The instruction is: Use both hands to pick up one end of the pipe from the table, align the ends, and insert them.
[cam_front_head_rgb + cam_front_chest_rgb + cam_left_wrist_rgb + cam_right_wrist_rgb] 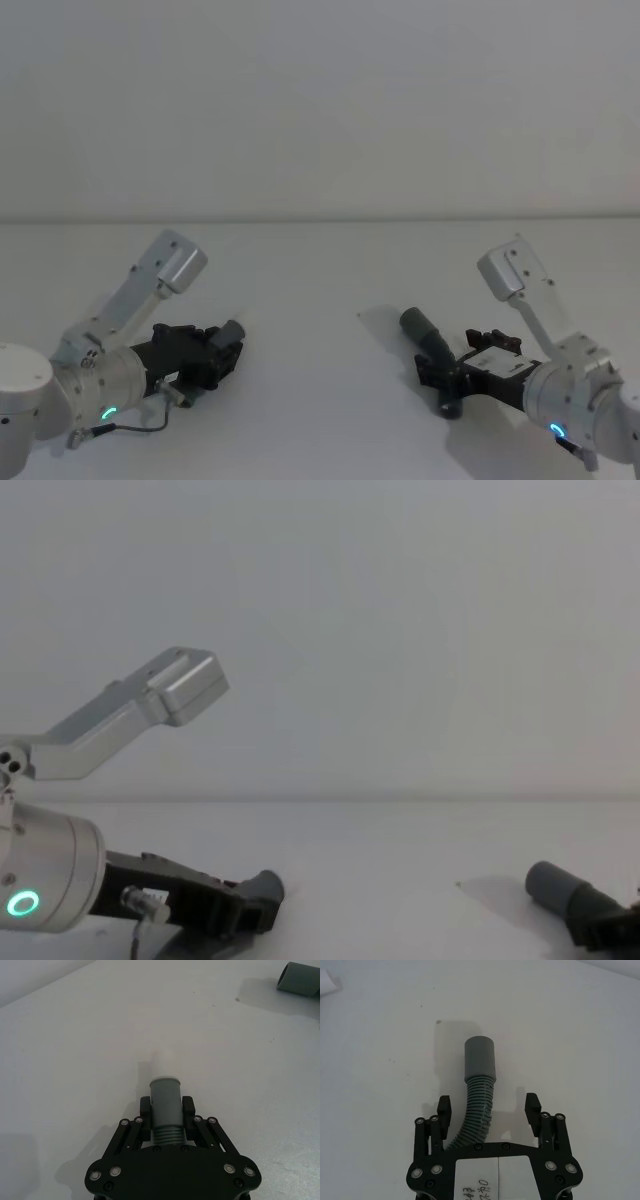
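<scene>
My left gripper [166, 1110] is shut on one end of the pipe, a grey cuff [165, 1102] with a narrow white tip [163, 1062] sticking out past the fingers. In the head view this gripper [222, 352] is low over the table [320, 290] at the left. At the right, the other end, a plain grey socket [479, 1059], lies on the table with its ribbed hose [476, 1110] running back between the open fingers of my right gripper [489, 1108], closer to one finger. The head view shows that socket [418, 323] ahead of the right gripper [450, 358]. The hose's middle is hidden.
The white table meets a plain white wall [320, 110] behind. A thin black cable [135, 428] hangs by the left wrist. In the chest view the left gripper [255, 900] and the socket [555, 888] lie far apart with bare table between them.
</scene>
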